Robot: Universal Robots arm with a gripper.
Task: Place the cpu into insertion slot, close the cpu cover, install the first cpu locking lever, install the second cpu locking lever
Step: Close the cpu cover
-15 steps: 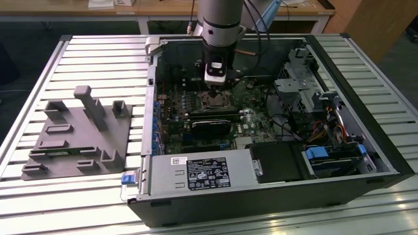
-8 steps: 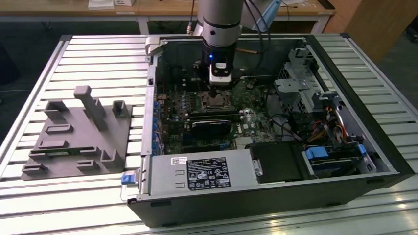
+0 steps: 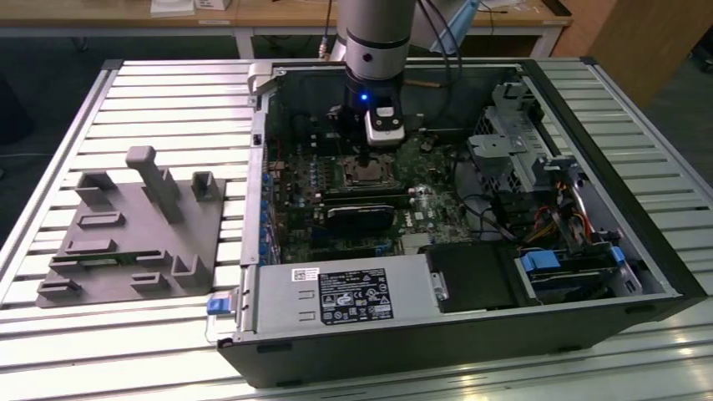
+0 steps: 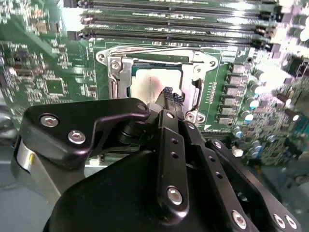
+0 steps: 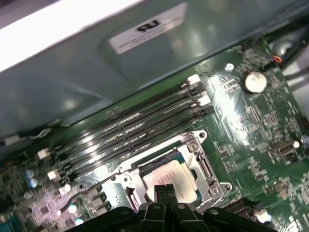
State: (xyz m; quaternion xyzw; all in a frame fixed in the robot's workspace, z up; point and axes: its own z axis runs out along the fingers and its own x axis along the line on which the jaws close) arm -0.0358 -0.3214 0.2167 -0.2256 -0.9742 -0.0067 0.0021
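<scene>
We think the cpu (image 4: 147, 87), lying in the insertion slot (image 4: 113, 83) under our pinched-together gripper (image 4: 169, 98), is light, stiff and easily hurt, so hold its edges.

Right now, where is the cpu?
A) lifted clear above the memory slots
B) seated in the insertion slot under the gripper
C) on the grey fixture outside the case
B: in the second wrist view the cpu lies flat inside the metal rim of the insertion slot, with the gripper right over it.
</scene>
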